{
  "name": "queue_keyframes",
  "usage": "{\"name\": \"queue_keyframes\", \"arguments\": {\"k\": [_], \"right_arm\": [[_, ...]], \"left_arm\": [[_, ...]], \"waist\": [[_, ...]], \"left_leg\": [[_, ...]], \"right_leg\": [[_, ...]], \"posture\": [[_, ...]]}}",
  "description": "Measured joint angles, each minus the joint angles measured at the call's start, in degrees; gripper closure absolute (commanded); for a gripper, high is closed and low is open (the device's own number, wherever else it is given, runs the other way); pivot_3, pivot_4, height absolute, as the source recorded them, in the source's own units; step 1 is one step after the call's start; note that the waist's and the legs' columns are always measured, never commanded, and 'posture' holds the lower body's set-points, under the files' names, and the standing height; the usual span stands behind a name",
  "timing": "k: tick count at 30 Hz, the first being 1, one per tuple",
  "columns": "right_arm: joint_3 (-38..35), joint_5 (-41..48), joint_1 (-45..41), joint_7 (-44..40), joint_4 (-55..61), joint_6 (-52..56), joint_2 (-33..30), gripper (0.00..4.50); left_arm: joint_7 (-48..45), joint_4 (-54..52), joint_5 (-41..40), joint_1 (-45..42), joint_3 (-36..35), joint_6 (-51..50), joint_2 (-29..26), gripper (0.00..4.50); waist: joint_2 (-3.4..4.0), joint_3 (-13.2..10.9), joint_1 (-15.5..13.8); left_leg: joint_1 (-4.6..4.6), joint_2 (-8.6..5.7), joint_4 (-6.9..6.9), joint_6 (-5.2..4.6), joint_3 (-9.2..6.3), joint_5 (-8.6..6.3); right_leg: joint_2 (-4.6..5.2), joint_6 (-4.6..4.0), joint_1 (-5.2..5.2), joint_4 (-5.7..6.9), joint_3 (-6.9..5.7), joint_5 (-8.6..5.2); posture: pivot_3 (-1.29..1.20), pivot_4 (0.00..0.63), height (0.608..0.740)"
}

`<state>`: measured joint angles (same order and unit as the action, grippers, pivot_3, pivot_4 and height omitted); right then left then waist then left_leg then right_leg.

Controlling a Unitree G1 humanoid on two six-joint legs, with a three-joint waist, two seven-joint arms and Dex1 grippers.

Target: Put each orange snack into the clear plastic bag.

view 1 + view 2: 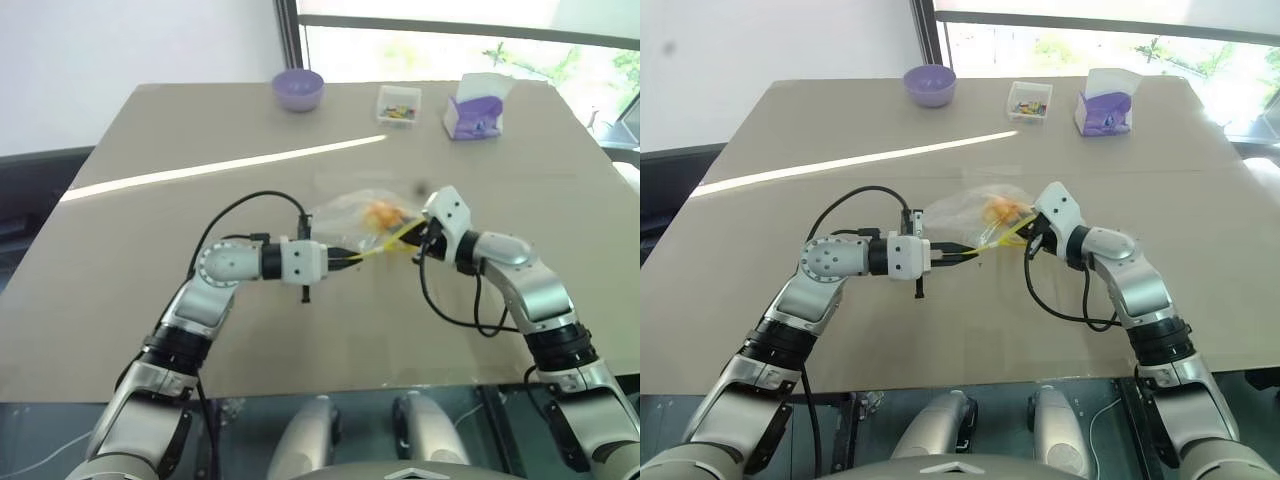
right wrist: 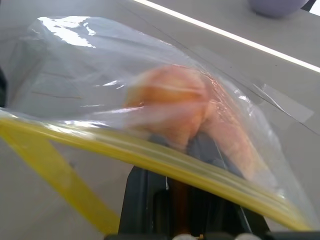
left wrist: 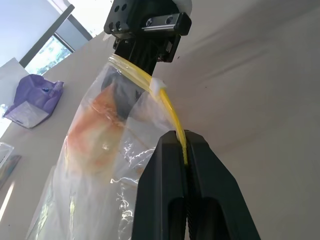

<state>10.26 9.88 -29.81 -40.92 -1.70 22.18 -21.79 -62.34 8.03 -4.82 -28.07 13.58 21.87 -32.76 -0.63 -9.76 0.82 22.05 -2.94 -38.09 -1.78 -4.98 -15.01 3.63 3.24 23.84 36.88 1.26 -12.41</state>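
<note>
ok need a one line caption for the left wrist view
Left gripper pinches the yellow seal strip of the clear plastic bag, orange snack already inside, right gripper reaching into its mouth.

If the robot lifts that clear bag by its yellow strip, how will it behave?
Probably floppy: the clear bag is thin and crinkled. The orange snack inside would likely sag it. The left gripper pinches only the yellow strip, so it might slip.

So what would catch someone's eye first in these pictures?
The clear plastic bag at the table's middle, stretched between the left gripper and the right gripper, the left shut on its yellow seal strip, the right reaching into its mouth. Orange snacks glow inside it.
</note>
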Motion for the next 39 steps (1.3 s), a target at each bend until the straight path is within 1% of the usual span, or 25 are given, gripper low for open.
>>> {"name": "queue_keyframes", "arguments": {"k": [1,2,4,5,6,7,8,9,12,14,16,17,18,19,21,25,28,34,39], "right_arm": [[0.2,-0.3,-0.2,0.2,-0.4,-0.1,0.6,4.47],[0.3,-0.9,-0.7,0.6,-1.1,-0.6,0.9,3.54],[0.3,-2.0,-1.4,1.6,-2.3,-1.9,0.9,2.69],[0.2,-2.6,-1.8,2.1,-2.9,-2.6,0.9,2.35],[0.2,-2.9,-2.0,2.4,-3.3,-3.0,0.9,1.79],[0.2,-3.0,-2.0,2.6,-3.3,-3.2,0.9,1.39],[0.2,-3.0,-2.0,2.6,-3.3,-3.5,0.9,0.82],[0.2,-3.0,-2.0,2.6,-3.3,-3.6,0.9,0.68],[-1.4,-1.0,-0.3,0.7,0.8,-3.3,-1.2,0.68],[-3.1,0.7,1.0,-1.6,3.9,-3.4,-4.1,0.68],[-4.9,2.1,1.5,-2.7,4.8,-3.6,-5.0,0.68],[-6.0,3.2,1.7,-3.4,5.0,-3.7,-5.2,1.19],[-6.9,4.0,1.7,-3.6,5.1,-3.7,-5.3,1.49],[-7.7,4.5,1.7,-3.6,5.1,-3.8,-5.4,1.92],[-8.6,5.0,2.0,-3.6,5.3,-4.2,-5.6,2.89],[-8.4,1.0,4.2,-3.5,6.1,-9.0,-9.6,2.89],[-8.3,-3.0,5.2,-3.5,5.1,-13.7,-12.4,1.96],[-5.3,-8.5,7.6,-3.4,0.4,-19.1,-13.6,1.96],[-2.2,-10.9,5.7,-2.5,-5.1,-22.4,-10.4,1.96]], "left_arm": [[0.0,0.0,-0.3,0.0,0.0,0.0,0.3,4.50],[0.0,0.0,-0.9,0.0,0.0,-0.2,0.7,4.50],[0.1,0.0,-1.6,0.0,-0.1,-0.5,1.0,4.50],[0.2,0.0,-2.1,0.0,-0.2,-0.8,1.1,4.50],[0.3,0.0,-2.5,0.0,-0.4,-1.5,1.4,4.50],[0.5,0.0,-2.8,0.0,-0.7,-1.9,1.7,4.50],[1.1,0.0,-3.4,0.0,-1.1,-3.1,2.0,4.50],[1.5,0.0,-3.6,0.0,-1.6,-3.9,2.2,4.50],[4.3,1.1,-4.4,-1.2,-3.9,-8.9,2.7,4.50],[6.0,2.5,-4.6,-1.5,-5.4,-11.8,2.8,4.50],[6.6,3.3,-4.7,-1.5,-6.4,-13.1,3.0,4.50],[6.8,3.8,-4.7,-1.9,-6.4,-13.5,3.1,4.50],[7.1,4.1,-4.7,-2.1,-6.5,-13.8,3.2,4.50],[7.1,4.1,-4.7,-2.4,-6.5,-13.8,3.4,4.50],[7.1,4.1,-5.0,-2.7,-6.7,-13.8,3.8,4.50],[7.1,4.1,-7.2,-3.1,-8.3,-14.8,4.2,4.50],[7.1,4.0,-7.8,-3.3,-9.3,-15.3,4.0,4.50],[6.5,4.0,-8.0,-3.3,-9.5,-15.3,3.7,4.50],[6.4,3.7,-8.4,-3.3,-9.7,-15.6,3.7,4.50]], "waist": [[0.00,0.0,0.0],[0.01,0.0,0.0],[0.01,0.0,0.0],[0.01,0.0,0.0],[0.01,0.0,0.0],[0.01,0.0,0.0],[0.01,0.0,0.0],[0.01,0.0,0.0],[0.02,0.0,-0.1],[0.01,0.0,0.0],[0.01,0.0,0.0],[0.01,0.0,0.0],[0.01,0.0,0.0],[0.01,0.0,0.1],[0.01,0.0,0.0],[0.01,0.0,-0.1],[0.00,0.0,-0.1],[0.01,0.0,0.1],[0.01,0.0,0.0]], "left_leg": [[0.00,0.00,0.00,0.00,0.00,0.00],[0.00,0.00,0.00,0.00,0.01,0.00],[0.00,-0.01,0.00,0.00,0.01,0.00],[0.00,-0.01,0.00,0.00,0.01,0.00],[0.00,-0.01,0.00,0.00,0.00,0.00],[0.00,0.00,0.01,0.00,0.00,0.00],[0.01,0.00,0.01,0.00,-0.01,0.00],[0.01,0.00,0.01,0.00,0.00,0.00],[0.03,-0.01,0.00,0.00,-0.01,0.00],[0.02,-0.03,0.00,-0.01,0.00,0.00],[0.02,-0.02,0.00,-0.01,-0.01,0.00],[0.01,-0.02,0.00,-0.01,0.00,0.00],[0.01,0.00,0.00,-0.01,-0.01,0.00],[0.00,0.00,0.00,-0.01,0.00,0.00],[0.00,0.01,0.00,0.00,0.00,0.00],[0.04,-0.03,0.00,0.00,0.02,0.00],[0.01,-0.02,-0.01,0.00,0.03,0.00],[0.00,-0.01,0.00,0.01,0.07,0.00],[-0.01,0.00,0.00,0.02,0.07,0.01]], "right_leg": [[0.00,0.00,0.00,0.00,0.00,0.00],[0.00,0.00,0.01,0.00,0.01,0.00],[0.01,0.00,0.01,0.00,0.01,0.00],[0.01,0.00,0.01,0.00,0.01,0.00],[0.00,0.00,0.01,0.00,0.00,0.00],[0.00,0.00,0.01,0.00,0.00,0.00],[0.00,0.00,0.02,0.00,0.00,0.00],[0.00,0.00,0.02,0.00,0.00,0.00],[0.00,0.00,0.02,0.00,-0.01,0.00],[0.00,0.01,0.01,-0.01,-0.01,0.00],[0.00,0.01,0.01,-0.01,-0.01,0.00],[0.00,0.01,0.00,0.00,-0.01,0.00],[-0.01,0.01,0.00,0.00,-0.01,0.00],[-0.01,0.00,0.00,0.01,-0.01,0.00],[-0.01,0.00,0.01,0.01,0.00,0.00],[0.04,0.01,0.02,-0.01,0.00,0.00],[0.03,0.01,0.00,-0.01,0.01,0.00],[0.02,0.01,0.01,-0.01,0.06,0.00],[0.02,0.00,0.00,0.00,0.05,0.00]], "posture": [[0.00,0.150,0.740],[0.00,0.150,0.740],[0.00,0.150,0.740],[0.00,0.150,0.740],[0.00,0.150,0.740],[0.00,0.150,0.740],[0.00,0.150,0.740],[0.00,0.150,0.740],[0.00,0.150,0.740],[0.00,0.150,0.740],[0.00,0.150,0.740],[0.00,0.150,0.740],[0.00,0.150,0.740],[0.00,0.150,0.740],[0.00,0.150,0.740],[0.00,0.150,0.740],[0.00,0.150,0.740],[0.00,0.150,0.740],[0.00,0.150,0.740]]}}
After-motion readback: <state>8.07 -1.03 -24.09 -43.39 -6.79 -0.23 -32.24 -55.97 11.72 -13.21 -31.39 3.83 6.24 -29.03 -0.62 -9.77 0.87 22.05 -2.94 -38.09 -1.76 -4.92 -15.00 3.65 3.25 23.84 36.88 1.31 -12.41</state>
